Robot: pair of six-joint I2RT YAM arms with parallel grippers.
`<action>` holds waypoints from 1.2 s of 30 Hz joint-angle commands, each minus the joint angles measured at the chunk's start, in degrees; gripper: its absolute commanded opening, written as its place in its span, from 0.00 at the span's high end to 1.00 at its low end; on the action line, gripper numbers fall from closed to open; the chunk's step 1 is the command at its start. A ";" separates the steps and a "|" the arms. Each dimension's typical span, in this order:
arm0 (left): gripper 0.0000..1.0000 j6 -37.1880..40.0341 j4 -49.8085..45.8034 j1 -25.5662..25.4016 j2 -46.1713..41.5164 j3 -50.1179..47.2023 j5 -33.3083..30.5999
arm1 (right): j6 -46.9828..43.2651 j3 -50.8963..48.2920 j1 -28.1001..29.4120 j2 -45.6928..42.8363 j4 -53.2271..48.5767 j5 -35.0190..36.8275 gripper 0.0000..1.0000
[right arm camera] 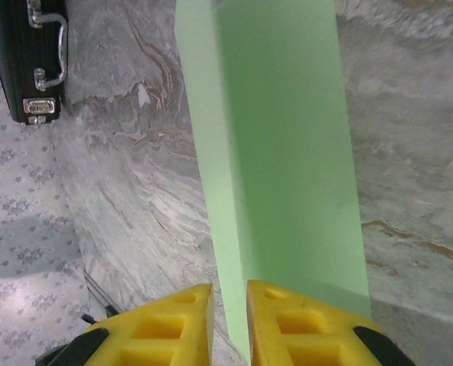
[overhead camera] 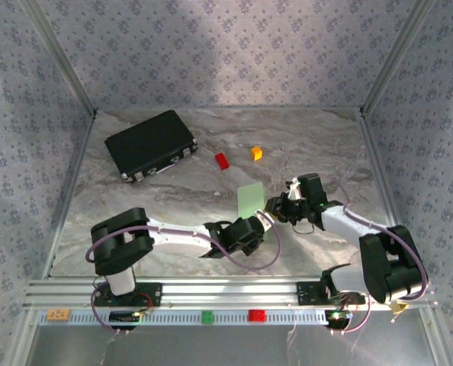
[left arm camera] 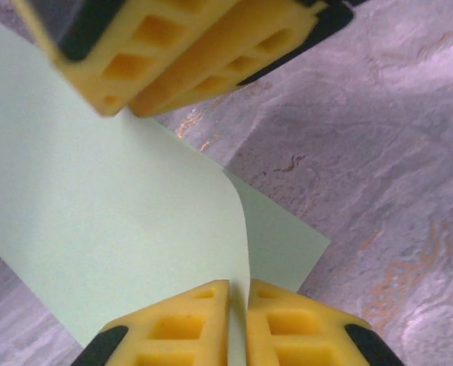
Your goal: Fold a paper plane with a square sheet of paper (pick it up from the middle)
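Two grippers at one sheet right now, so go gentle. The square sheet of paper (overhead camera: 251, 200) sits between your two grippers, pale green, partly raised, with one layer curling over another. I can't tell if its low corner touches down.

Your left gripper (left arm camera: 238, 309) has its jaws nearly together with the paper's edge running up between them. The right gripper (right arm camera: 229, 305) is part open at the other end, and the sheet runs straight out ahead of its fingertips with a long fold down one side. From the left wrist, the right one's fingers sit just across the sheet, so the two are close.

My read is you're mid-fold, carrying one edge over. Once both grip it, move both arms together, because pulling apart could tear thin paper or slip it out. Line the edges up first, then lay it flat and press the crease.

The table (overhead camera: 326, 152) is smooth marbled grey, so the paper will probably slide. A black case (right arm camera: 28, 53) sits ahead and left of the right gripper. A red block (overhead camera: 222, 160) and an orange block (overhead camera: 256, 152) lie beyond the sheet, well apart from it. Patterned walls (overhead camera: 226, 53) box it all in.
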 commanded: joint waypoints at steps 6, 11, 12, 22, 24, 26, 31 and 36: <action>0.89 -9.60 5.26 5.81 -3.86 -3.29 16.43 | -1.71 -2.57 -1.15 -7.69 -8.80 3.35 0.79; 0.88 -14.47 7.64 8.44 -2.98 -4.53 21.97 | -0.17 -5.94 -0.69 -12.10 -9.09 3.19 0.84; 0.88 -15.27 8.35 8.86 -2.98 -4.87 22.61 | 0.29 -6.53 -0.46 -12.60 -8.88 2.94 0.85; 0.85 -18.76 9.92 10.72 -1.40 -5.25 26.53 | 6.53 -8.29 7.74 -12.30 0.12 2.63 0.88; 0.84 -18.99 9.93 10.99 -0.99 -5.05 27.40 | 7.26 -7.94 8.34 -11.07 1.69 2.83 0.89; 0.84 -19.23 9.90 11.12 -0.93 -5.04 27.53 | 7.57 -7.45 9.19 -9.46 2.86 3.80 0.90; 0.81 -19.64 9.47 11.65 -0.86 -5.09 28.27 | 7.51 -6.80 9.13 -7.48 3.83 4.70 0.92; 0.76 -19.96 9.73 12.15 -0.87 -5.14 28.96 | 7.66 -7.00 8.82 -6.78 4.74 4.36 0.92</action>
